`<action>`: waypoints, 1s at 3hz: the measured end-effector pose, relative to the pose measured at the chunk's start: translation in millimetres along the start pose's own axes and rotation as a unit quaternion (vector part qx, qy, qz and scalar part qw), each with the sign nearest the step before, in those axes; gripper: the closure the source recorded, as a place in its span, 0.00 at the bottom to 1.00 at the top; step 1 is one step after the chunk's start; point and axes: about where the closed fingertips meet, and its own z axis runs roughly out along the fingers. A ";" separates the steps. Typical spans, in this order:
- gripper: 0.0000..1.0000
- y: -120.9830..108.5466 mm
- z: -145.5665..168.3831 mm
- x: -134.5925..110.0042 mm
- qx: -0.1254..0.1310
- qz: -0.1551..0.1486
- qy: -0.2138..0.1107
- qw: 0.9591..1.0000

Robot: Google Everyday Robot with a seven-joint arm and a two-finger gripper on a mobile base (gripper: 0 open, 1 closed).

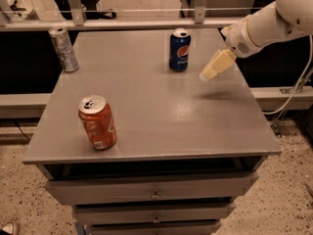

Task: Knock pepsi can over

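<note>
The pepsi can point(179, 50) stands upright near the far edge of the grey worktop point(161, 111). The hand point(208, 73) hangs above the worktop just to the right of the can in this view, slightly nearer the front, not touching it. It points down and toward the can. I cannot tell whether the hand is open or closed. An orange can point(98, 122) stands well to the can's front left.

Glossy white rounded arm point(274, 21); cream fingers point(216, 65) over the table point(146, 126).
</note>
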 end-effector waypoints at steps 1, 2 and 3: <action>0.00 -1.2 45.2 -21.0 -0.027 0.037 -0.069 0.997; 0.00 12.4 69.1 -48.1 -0.064 0.058 -0.122 0.989; 0.00 30.5 77.7 -72.3 -0.099 0.070 -0.164 0.979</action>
